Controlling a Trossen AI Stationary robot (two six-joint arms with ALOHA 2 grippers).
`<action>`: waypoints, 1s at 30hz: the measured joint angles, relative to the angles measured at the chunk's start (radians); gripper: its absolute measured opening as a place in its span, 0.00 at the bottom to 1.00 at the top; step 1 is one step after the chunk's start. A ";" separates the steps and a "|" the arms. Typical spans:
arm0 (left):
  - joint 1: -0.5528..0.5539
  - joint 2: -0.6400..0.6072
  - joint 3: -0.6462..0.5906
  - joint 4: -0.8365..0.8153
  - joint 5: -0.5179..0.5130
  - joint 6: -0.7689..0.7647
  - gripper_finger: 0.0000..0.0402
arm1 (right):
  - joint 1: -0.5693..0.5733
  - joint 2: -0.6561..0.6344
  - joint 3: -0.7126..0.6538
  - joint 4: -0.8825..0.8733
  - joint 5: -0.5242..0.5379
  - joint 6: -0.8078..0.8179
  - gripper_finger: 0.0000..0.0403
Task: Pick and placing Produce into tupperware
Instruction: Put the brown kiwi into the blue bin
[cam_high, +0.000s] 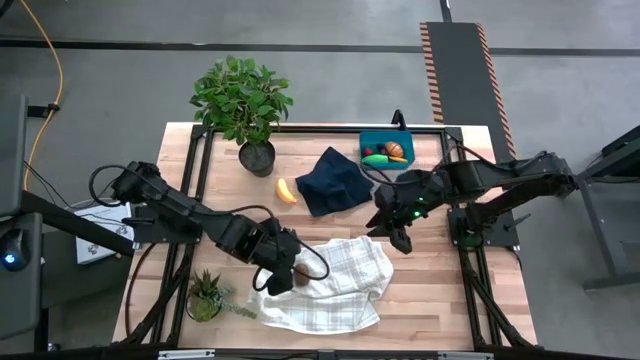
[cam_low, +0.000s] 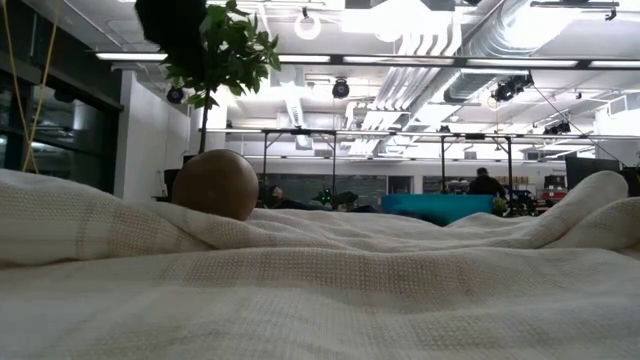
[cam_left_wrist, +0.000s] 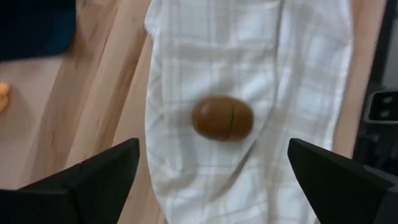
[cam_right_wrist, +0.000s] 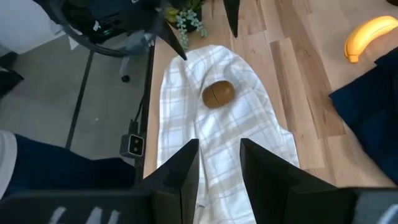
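A brown oval kiwi-like piece (cam_left_wrist: 222, 117) lies on a white checked cloth (cam_high: 335, 290) near the table's front; it also shows in the right wrist view (cam_right_wrist: 218, 93) and the low view (cam_low: 213, 184). My left gripper (cam_high: 284, 274) hangs above it, open wide, a finger standing off to each side, touching nothing. A yellow banana (cam_high: 286, 190) lies on the bare wood beside a navy cloth (cam_high: 335, 180). The teal tupperware (cam_high: 372, 140) at the far right holds green, orange and red pieces. My right gripper (cam_high: 398, 236) hovers above the table right of the cloths, its fingers a little apart and empty.
A large potted plant (cam_high: 245, 105) stands at the table's far left, and a small one (cam_high: 205, 296) at the near left corner beside the white cloth. Bare wood (cam_high: 430, 290) lies right of the white cloth.
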 joint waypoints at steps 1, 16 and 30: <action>0.000 0.000 -0.018 0.010 0.008 -0.008 0.99 | 0.008 -0.006 0.000 -0.002 0.013 0.005 0.27; 0.004 0.000 -0.083 0.177 0.003 -0.008 0.98 | 0.093 -0.026 0.000 -0.011 0.093 0.006 0.27; 0.004 0.000 -0.083 0.239 -0.034 -0.058 0.98 | 0.105 -0.026 0.000 -0.018 0.093 -0.034 0.27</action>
